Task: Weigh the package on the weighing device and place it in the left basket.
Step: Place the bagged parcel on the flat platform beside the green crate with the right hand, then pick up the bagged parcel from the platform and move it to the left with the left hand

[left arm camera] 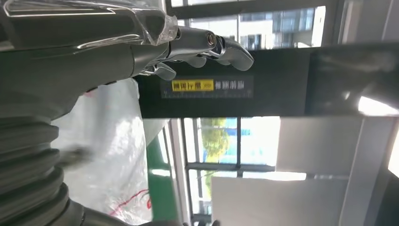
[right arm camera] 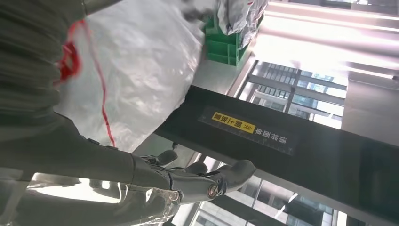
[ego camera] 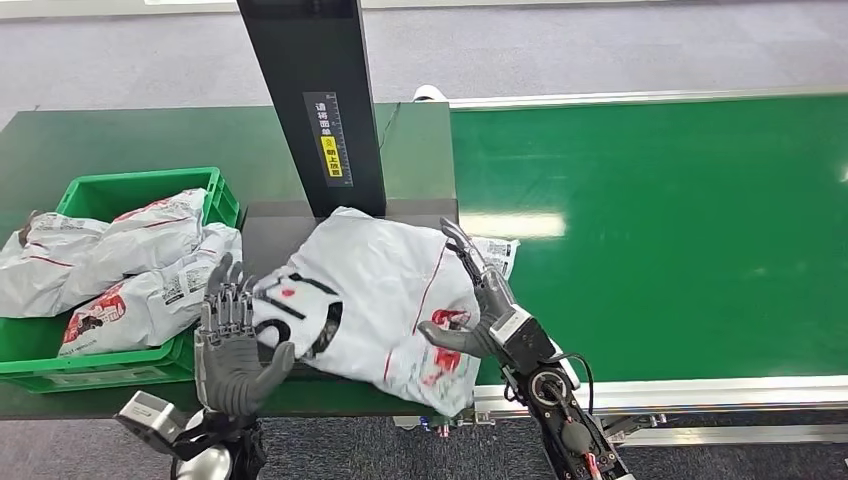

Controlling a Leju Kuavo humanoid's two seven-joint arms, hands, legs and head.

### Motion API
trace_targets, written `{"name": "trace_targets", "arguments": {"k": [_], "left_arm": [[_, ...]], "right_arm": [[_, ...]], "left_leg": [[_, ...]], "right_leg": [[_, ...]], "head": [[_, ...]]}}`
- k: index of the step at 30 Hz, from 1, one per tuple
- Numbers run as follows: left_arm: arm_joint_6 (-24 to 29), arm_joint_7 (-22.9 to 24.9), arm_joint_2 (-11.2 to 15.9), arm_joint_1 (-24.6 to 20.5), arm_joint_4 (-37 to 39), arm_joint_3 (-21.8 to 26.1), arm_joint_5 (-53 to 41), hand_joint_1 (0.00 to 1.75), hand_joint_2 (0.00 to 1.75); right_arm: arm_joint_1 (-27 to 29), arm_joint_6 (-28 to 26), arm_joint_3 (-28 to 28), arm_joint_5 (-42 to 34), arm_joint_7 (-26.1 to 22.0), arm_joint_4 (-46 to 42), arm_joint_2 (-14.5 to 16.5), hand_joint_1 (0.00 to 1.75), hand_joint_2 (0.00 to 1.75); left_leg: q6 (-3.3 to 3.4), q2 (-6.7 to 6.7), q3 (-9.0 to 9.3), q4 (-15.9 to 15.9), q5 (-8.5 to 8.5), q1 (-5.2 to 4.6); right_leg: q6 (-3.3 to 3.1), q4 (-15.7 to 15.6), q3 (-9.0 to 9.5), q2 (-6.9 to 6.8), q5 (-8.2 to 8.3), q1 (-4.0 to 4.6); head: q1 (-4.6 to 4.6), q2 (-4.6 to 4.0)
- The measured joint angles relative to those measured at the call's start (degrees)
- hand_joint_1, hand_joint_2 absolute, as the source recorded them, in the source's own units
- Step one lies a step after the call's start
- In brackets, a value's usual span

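Package: a large white plastic mailer bag (ego camera: 375, 300) with red lines and a black-and-red print lay crumpled on the dark weighing platform (ego camera: 270, 225), at the foot of the black upright column (ego camera: 315, 100); its near edge hung over the table's front edge.
Left hand: the left hand (ego camera: 235, 345) stood at the package's left end, palm facing the bag, fingers straight and apart, thumb out to the side; it gripped nothing, and whether the palm touched the bag could not be told.
Right hand: the right hand (ego camera: 480, 300) was at the package's right side, fingers stretched wide and pointing away from the robot, thumb lying against the bag's red-printed corner; nothing was closed in it (a flat hand against the plastic, not a grasp).
Left basket: a green plastic crate (ego camera: 130, 190) sat to the left of the platform, heaped with several white mailer bags (ego camera: 120, 260) that rose above its rim.
Column label: a black strip with a yellow patch (ego camera: 330, 140) ran down the column's face; its Chinese print said to place the waybill face up.
Conveyor: a bright green belt (ego camera: 660, 230) with a silver frame stretched to the right of the scale.
Table: a dark green top (ego camera: 100, 135) carried the crate and the scale.
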Motion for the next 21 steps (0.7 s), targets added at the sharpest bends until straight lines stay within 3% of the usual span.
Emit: {"name": "trace_targets", "arguments": {"k": [11,13,16,18,21], "left_arm": [[3.19,3.86,1.39,-7.22,5.81,-4.11,-12.57,0.00,1.75],[8.37,8.23,1.70,-8.46,6.98,-5.69,-20.29,0.00,1.75],[17.19,20.66,2.29,-10.27,9.51,-9.26,-40.52,0.00,1.75],[17.29,25.08,2.50,-10.91,11.37,-11.04,-48.61,0.00,1.75],[14.46,28.69,2.61,-11.31,14.55,-12.37,-51.61,0.00,1.75]], "right_arm": [[0.84,1.64,-1.54,1.78,0.23,-2.14,0.01,0.00,1.75],[0.84,1.62,-1.56,1.95,0.31,-2.17,0.02,0.00,1.75],[0.85,1.62,-1.62,2.14,0.37,-2.42,0.01,0.00,1.75],[0.85,1.67,-1.66,2.37,0.37,-2.56,0.01,0.00,1.75],[0.85,1.75,-1.79,2.86,0.35,-2.59,0.02,0.00,1.75]], "left_leg": [[0.00,0.02,0.01,0.00,0.00,0.00],[0.00,0.01,0.00,0.00,0.00,0.00],[0.00,0.01,0.00,0.00,0.00,0.00],[0.00,0.03,0.00,0.00,0.00,0.00],[0.00,0.05,0.00,0.00,0.00,0.00]], "right_leg": [[0.00,0.00,0.00,0.02,0.01,0.00],[0.00,0.00,0.00,0.01,0.01,0.00],[0.00,0.00,0.01,0.01,0.01,0.00],[0.00,0.00,0.01,0.02,0.01,-0.01],[0.00,0.00,-0.01,0.03,0.01,-0.01]], "head": [[-0.01,0.00],[0.00,0.00],[0.00,0.00],[-0.01,0.00],[-0.01,0.00]]}}
